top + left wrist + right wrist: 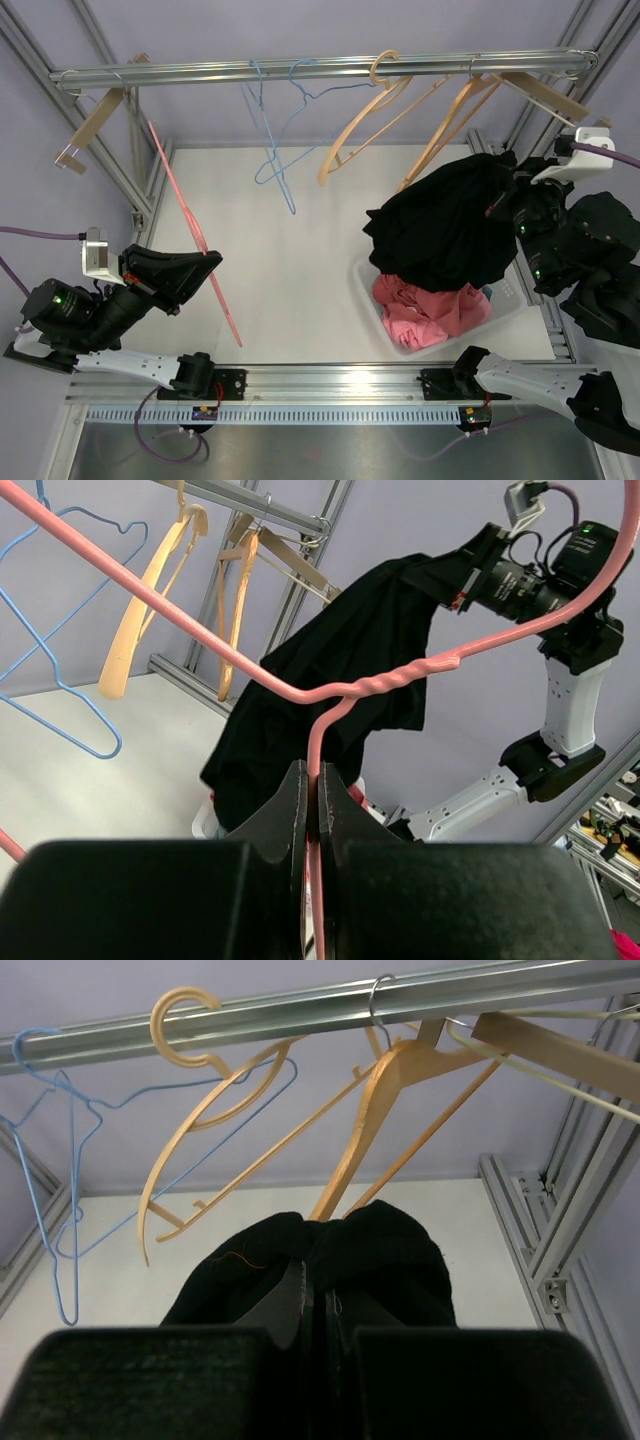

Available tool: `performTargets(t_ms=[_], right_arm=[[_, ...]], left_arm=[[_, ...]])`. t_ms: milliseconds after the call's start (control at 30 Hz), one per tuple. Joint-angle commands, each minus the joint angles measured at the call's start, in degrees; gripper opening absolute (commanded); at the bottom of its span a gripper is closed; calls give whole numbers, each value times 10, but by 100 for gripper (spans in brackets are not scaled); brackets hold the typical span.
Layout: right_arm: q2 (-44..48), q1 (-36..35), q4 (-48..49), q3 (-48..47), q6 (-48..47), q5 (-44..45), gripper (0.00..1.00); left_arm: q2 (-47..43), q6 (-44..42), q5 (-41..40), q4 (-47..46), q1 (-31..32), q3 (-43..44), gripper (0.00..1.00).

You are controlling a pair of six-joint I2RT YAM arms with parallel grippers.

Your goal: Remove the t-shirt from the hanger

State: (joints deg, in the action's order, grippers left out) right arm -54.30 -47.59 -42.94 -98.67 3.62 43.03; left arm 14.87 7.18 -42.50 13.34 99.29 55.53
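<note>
The white table (290,260) fills the middle of the scene, with a metal rail (320,70) running left to right above its far side. The black t-shirt (445,230) hangs bunched on the right, off any hanger, draped down over a white bin (517,296) that stands at the table's near right. From above, its lower folds overlap a pink cloth (430,310) lying in the bin; whether they touch cannot be told. A bare pink hanger (195,250) slants through the air on the left, its far end rising toward the rail and its near end low over the table. Wooden hangers (365,130) and two blue wire hangers (275,150) hang from the rail, and another wooden one (95,120) sits at the rail's left end. The right gripper (495,205) is high on the right, clenched on a fold at the top of the t-shirt; its wrist view shows the black fabric (330,1260) pinched between the closed fingers (295,1295). The left gripper (212,262) is on the near left, clamped on a wire of the pink hanger; its wrist view shows the wire (150,600) running down between the closed fingers (290,810), just below the twisted neck, with the t-shirt (340,670) well apart from it across the table.
</note>
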Motion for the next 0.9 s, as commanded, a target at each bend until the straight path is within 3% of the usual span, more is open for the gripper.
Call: performTargets(t_ms=[0, 200, 400, 533, 733, 867], right_arm=[[2, 7, -7, 0, -22, 12, 0], [62, 27, 7, 152, 45, 38, 0], [118, 32, 6, 363, 204, 27, 0], [147, 34, 21, 512, 299, -28, 0], [81, 33, 104, 629, 392, -121, 0], [93, 34, 153, 673, 416, -153, 0]], left_arm=[[9, -9, 2, -31, 2, 17, 0], [2, -5, 0, -31, 1, 12, 0], [8, -10, -10, -31, 2, 23, 0], [22, -24, -26, -31, 2, 37, 0], [53, -57, -52, -58, 2, 54, 0], [48, -57, -53, -101, 2, 35, 0]])
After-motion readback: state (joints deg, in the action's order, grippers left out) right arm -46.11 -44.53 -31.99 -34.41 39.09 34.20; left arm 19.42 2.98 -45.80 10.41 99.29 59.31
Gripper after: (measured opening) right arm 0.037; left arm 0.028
